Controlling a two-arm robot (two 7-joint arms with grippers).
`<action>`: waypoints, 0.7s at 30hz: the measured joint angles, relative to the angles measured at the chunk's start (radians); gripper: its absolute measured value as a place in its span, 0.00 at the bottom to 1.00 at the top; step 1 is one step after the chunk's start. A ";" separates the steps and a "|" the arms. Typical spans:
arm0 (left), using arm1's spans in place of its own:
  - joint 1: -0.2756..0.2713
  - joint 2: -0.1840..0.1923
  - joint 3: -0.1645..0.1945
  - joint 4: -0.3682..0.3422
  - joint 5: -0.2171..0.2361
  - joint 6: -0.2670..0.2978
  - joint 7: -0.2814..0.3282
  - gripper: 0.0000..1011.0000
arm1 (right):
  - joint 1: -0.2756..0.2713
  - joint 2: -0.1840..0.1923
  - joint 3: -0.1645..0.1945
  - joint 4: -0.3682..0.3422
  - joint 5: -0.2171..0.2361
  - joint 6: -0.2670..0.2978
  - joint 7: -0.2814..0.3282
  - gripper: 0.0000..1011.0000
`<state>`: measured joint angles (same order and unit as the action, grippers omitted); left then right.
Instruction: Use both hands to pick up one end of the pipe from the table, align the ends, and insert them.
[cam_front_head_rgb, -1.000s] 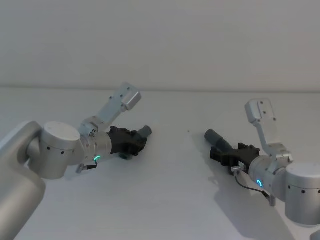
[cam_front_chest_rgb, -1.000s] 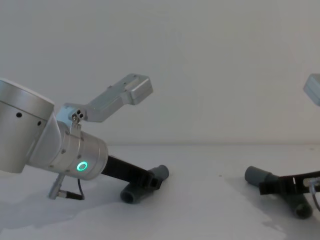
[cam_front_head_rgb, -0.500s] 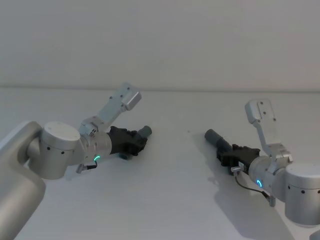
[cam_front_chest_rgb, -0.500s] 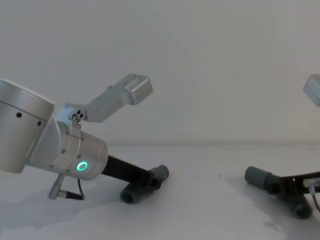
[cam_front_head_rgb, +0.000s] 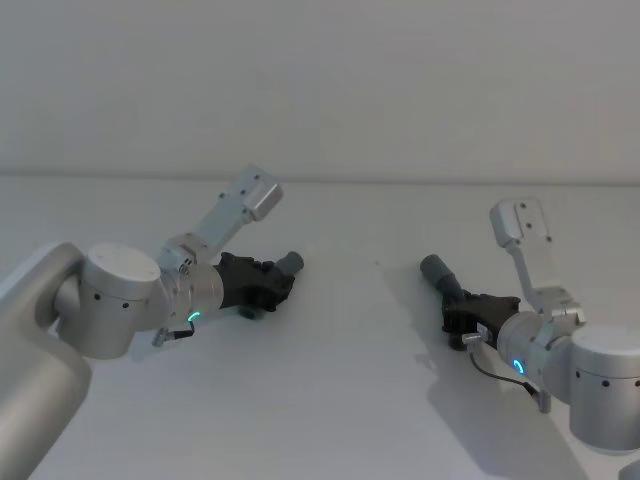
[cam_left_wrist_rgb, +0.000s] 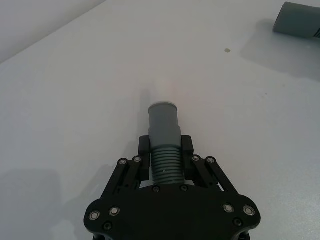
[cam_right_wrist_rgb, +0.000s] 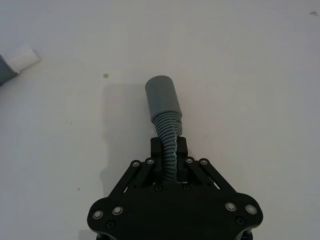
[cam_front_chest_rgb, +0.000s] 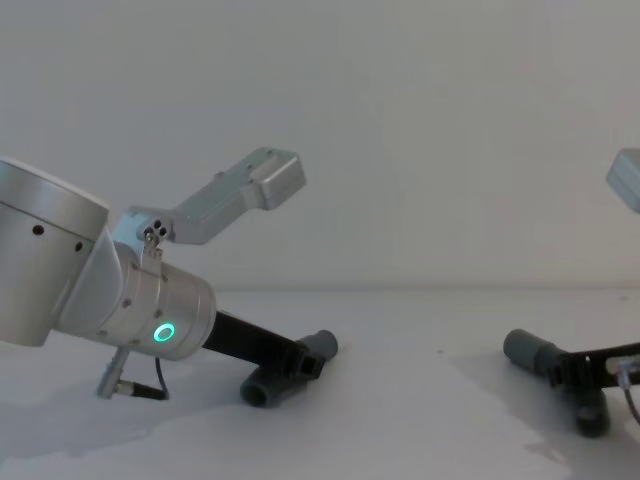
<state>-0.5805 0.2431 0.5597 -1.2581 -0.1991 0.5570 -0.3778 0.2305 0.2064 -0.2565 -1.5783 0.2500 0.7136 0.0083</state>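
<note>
**Left gripper and right gripper each clamp a hose piece on the table**

The left gripper's fingers are closed on the ribbed body of the left pipe piece, low on the table's left half. The right gripper pinches the ribbed body of the right pipe piece on the table's right half. Both smooth grey cuffs point toward the table's middle, well apart.

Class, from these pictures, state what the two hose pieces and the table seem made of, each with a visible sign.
Left hose piece and right hose piece: likely flexible plastic or rubber, matte grey, ribbed bodies, smooth cuffs. Table: matte white, perhaps laminate; no grain.
</note>
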 joint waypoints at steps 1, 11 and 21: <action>0.000 0.000 0.000 0.000 0.000 0.000 0.000 0.34 | 0.000 0.000 0.000 0.000 0.000 0.000 0.000 0.14; 0.000 0.000 0.000 0.000 0.002 0.000 0.000 0.34 | -0.001 -0.001 0.001 0.000 0.000 -0.001 0.001 0.13; -0.011 0.008 0.010 -0.016 0.028 -0.008 0.001 0.34 | -0.011 -0.004 0.015 -0.015 0.013 -0.048 0.029 0.13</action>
<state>-0.5915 0.2515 0.5696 -1.2737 -0.1714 0.5487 -0.3766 0.2192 0.2020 -0.2417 -1.5929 0.2632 0.6655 0.0374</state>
